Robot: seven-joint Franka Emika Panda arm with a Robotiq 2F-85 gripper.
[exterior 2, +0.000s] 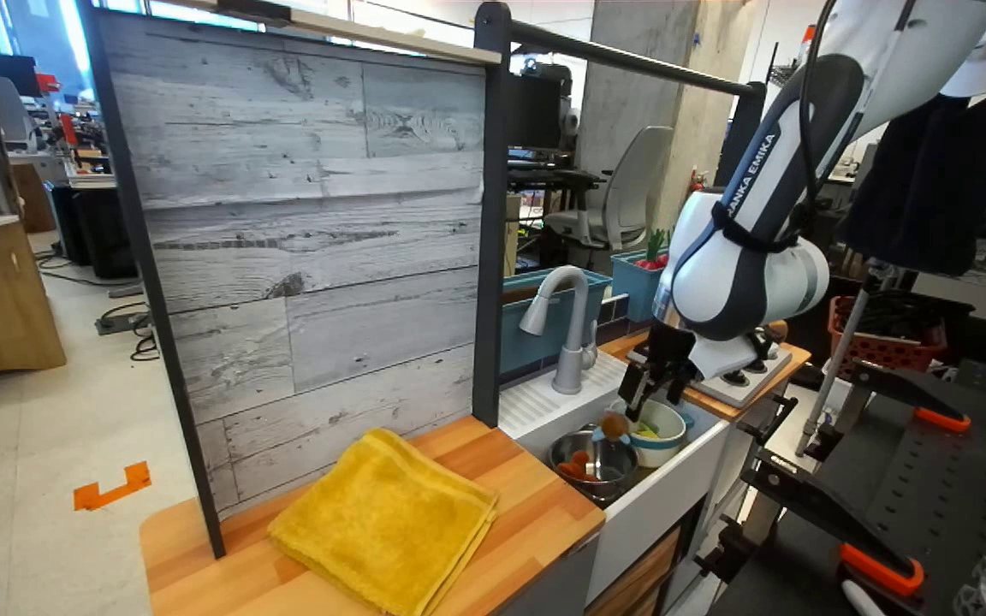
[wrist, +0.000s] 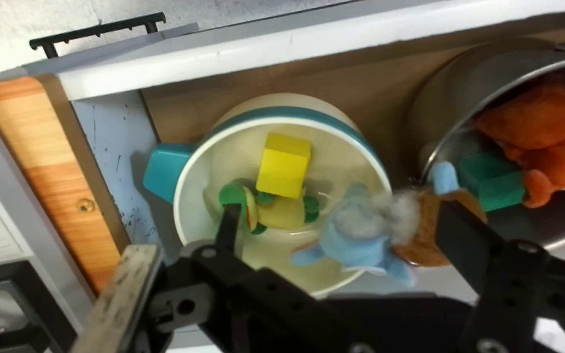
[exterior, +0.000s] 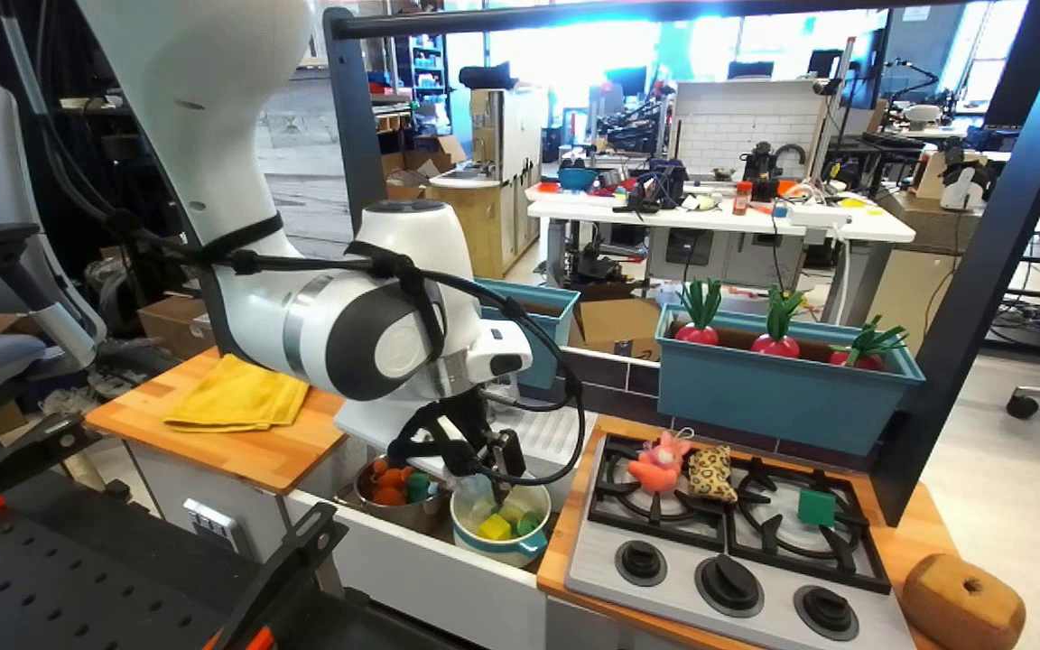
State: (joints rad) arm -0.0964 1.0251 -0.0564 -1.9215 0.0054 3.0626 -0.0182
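A robotics lab, part fitted as a kitchen; in an exterior view, a Franka arm [exterior: 256,311] hangs over a farmhouse sink [exterior: 443,587], stovetop [exterior: 681,575] to the right; far behind, a cluttered workbench [exterior: 710,222].

Wooden countertop [exterior 2: 549,513] carries 1 folded yellow towel [exterior 2: 390,522] and 1 stove [exterior: 681,573]; sink [exterior: 425,569] holds 1 steel pot [exterior: 409,517] beside 1 white pot [wrist: 282,112].

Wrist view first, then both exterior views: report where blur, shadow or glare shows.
Wrist view: the blue plush toy and the fingers look soft and blurred, a small glint curves inside the white pot, and a shadow lies beside its teal handle; both exterior views: the windows in the background are washed out by bright glare.
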